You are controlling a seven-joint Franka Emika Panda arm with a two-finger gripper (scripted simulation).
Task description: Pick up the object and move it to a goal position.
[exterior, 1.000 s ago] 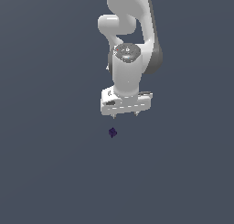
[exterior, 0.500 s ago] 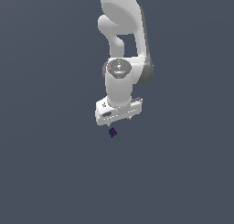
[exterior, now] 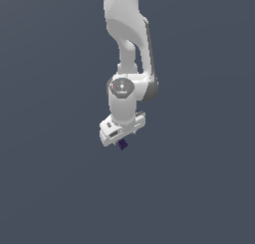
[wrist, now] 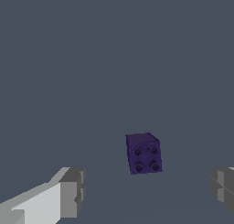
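Gripper point(exterior: 121, 142) low over the worktop point(exterior: 199, 188), jaws spread wide. Purple block point(wrist: 144, 153) sits below the fingers point(wrist: 73, 191), untouched on either side. Approach isn't done; lowering, closing, lifting and carrying to goal remain.

arm point(exterior: 127, 34): glossy white, rounded links | joints: dark grey | end effector point(exterior: 121, 138): white body, grey fingertips point(wrist: 73, 191)

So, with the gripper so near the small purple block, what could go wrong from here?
1. In the wrist view the block sits nearer one finger than the other, so the nearer finger may push or turn it when the open gripper closes.
2. In the exterior view the gripper appears just above the block, but its height above it is unclear; descending too far could knock it.
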